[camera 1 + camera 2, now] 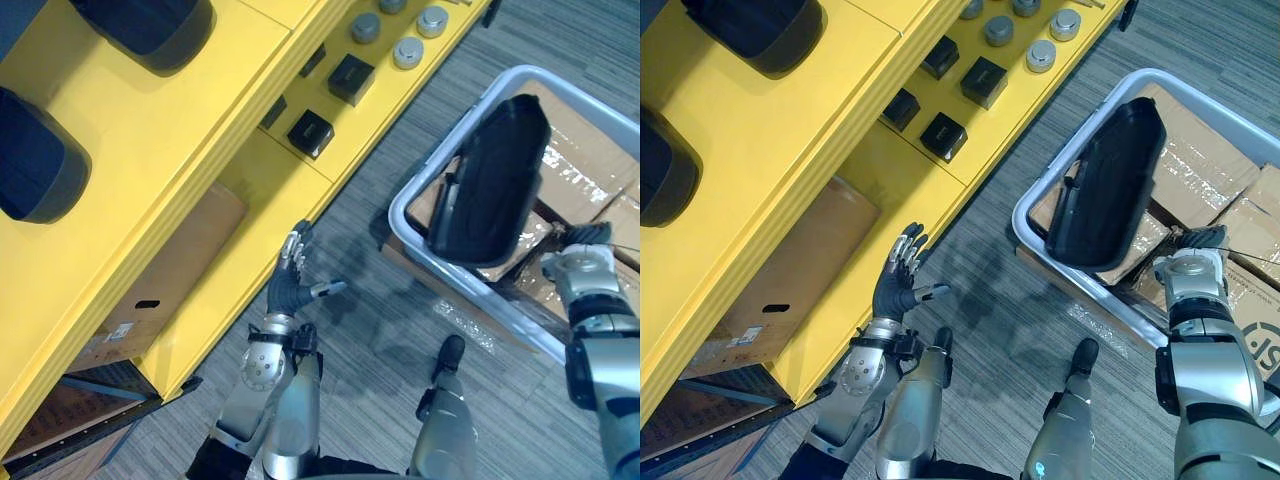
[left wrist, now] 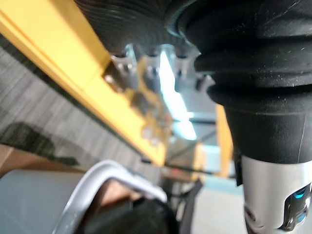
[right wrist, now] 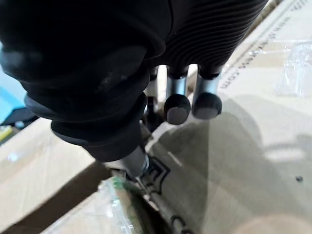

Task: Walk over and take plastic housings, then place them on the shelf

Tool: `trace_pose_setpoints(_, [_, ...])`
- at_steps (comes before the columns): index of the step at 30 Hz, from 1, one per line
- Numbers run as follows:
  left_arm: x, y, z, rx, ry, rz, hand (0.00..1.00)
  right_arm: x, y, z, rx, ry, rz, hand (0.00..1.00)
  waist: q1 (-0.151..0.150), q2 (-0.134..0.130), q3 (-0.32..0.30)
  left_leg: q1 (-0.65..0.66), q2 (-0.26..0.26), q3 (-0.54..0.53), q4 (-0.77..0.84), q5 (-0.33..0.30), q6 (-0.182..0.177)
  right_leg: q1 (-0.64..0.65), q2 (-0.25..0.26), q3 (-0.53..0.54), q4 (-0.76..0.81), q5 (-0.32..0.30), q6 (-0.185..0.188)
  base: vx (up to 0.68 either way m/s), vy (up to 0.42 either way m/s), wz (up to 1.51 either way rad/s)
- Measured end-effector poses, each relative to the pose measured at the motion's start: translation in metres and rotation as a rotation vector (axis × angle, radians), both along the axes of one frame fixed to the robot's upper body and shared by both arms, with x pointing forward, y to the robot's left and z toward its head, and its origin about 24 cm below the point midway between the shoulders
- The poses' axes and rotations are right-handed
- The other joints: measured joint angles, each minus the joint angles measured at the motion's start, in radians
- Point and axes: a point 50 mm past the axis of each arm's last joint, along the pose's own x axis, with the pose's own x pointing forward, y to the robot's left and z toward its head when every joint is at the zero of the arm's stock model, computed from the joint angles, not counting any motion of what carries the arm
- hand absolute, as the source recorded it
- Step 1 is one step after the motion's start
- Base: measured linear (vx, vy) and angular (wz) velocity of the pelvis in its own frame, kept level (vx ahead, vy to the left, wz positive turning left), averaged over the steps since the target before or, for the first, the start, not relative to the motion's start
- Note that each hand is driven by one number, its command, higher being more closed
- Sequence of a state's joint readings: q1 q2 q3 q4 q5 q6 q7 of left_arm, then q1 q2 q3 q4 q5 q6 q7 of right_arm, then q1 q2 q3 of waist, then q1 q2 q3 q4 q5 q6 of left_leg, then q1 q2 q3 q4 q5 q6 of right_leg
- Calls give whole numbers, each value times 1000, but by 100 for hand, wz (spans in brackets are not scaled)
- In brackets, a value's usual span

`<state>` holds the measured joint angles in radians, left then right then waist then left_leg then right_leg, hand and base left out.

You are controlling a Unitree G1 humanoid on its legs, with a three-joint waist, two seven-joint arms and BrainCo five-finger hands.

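Left eye view: we see a tall black plastic housing, a smooth, slightly glossy shell with rounded ends, standing on edge inside a pale grey bin. It stands by the bin's wall nearest the shelf and rises well above the rounded rim. Under and beside it lie flat cardboard boxes wrapped in shiny, wrinkled film that fill the bin's floor.

The right hand sits over these boxes at the bin's near edge, just beside the housing's lower end but apart from it. In the right wrist view we see its dark-tipped fingers just above the cardboard; we cannot tell whether they are curled or relaxed.

The left hand hangs above the carpet beside the front edge of the shelf's lower tier, fingers straight and spread, thumb out to the side, touching nothing.

The yellow shelf is matt painted board with a ribbed front edge. On its top tier, two more dark rounded housings rest near the far-left edge. The lower tier carries small black square blocks and, farther along, grey metal discs. A brown cardboard carton sits on the lower tier.

The floor is grey carpet with a fine striped weave.
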<state>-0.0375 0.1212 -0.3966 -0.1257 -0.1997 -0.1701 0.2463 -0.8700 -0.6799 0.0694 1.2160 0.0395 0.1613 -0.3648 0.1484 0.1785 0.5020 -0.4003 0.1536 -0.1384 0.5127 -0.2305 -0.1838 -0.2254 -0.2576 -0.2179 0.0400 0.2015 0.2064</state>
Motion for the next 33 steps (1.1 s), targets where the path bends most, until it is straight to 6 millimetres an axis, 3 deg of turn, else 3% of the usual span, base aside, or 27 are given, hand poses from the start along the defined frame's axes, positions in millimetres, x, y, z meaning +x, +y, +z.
trace_pose_setpoints(7, [-5, 5, -8, 12, 28, 10, 0, 3, 8, 3, -90, 17, 92, 100, -30, 0, 0, 9, 2, 10, 0, 0, 0, 0, 0, 10, 2, 0, 0, 7, 13, -3])
trace_pose_setpoints(8, [-6, 6, -9, 18, 32, 11, 0, 3, 10, 3, -109, 19, 114, 0, -32, 0, 0, 15, 4, 16, -3, 0, 0, 0, 1, 17, 3, 0, 0, 20, 31, -11])
trace_pose_setpoints(13, [-12, 8, -5, 8, 19, 13, 0, 5, 26, 7, -157, -49, 168, 0, -52, -1, 0, 17, 8, 19, -2, -1, 0, -1, 6, 26, 4, 1, -4, 3, 19, -3])
trace_pose_setpoints(18, [-14, 9, -5, 2, 19, 17, 0, 10, 51, 32, -193, -244, 175, 0, -55, -6, -3, 16, 11, 38, -3, -1, 0, -19, 7, 44, 6, 6, -9, 0, 32, -11])
trace_pose_setpoints(24, [-14, 9, -3, -4, 15, 30, 0, 10, 79, 22, -129, -322, 181, 0, -59, -33, -15, 26, 11, 48, -15, -1, 0, -24, 7, 58, 7, 6, -9, 27, 32, -4])
trace_pose_setpoints(33, [-14, 8, -3, -11, 17, 37, 0, 12, 97, 20, -85, -380, 195, 0, -62, -34, -15, 33, 12, 55, -17, -1, 0, -24, 6, 67, 10, 6, -9, 12, 26, -2])
